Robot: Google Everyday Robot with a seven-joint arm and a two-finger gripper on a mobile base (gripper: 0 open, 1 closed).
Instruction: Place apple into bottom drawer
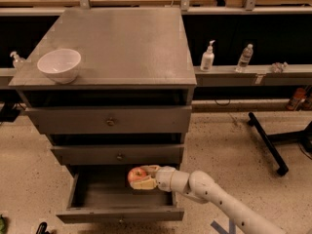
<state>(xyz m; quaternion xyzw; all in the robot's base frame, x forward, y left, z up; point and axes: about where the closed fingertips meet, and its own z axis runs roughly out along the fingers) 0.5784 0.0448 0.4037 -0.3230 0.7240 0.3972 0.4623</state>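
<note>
My hand (140,178) reaches in from the right over the open bottom drawer (119,214) and grasps the apple (137,173), 1 finger above it and 1 below. The apple hangs within the drawer's opening, toward the back and near the middle, just under the front of the middle drawer (118,155). I cannot tell whether it touches the drawer floor. The top drawer (109,121) sits above both. On the cabinet's grey worktop (126,38) a white bowl (59,65) stands near the front left corner. 2 bottles (207,57) stand on the shelf (234,74) to the right of the cabinet.
</note>
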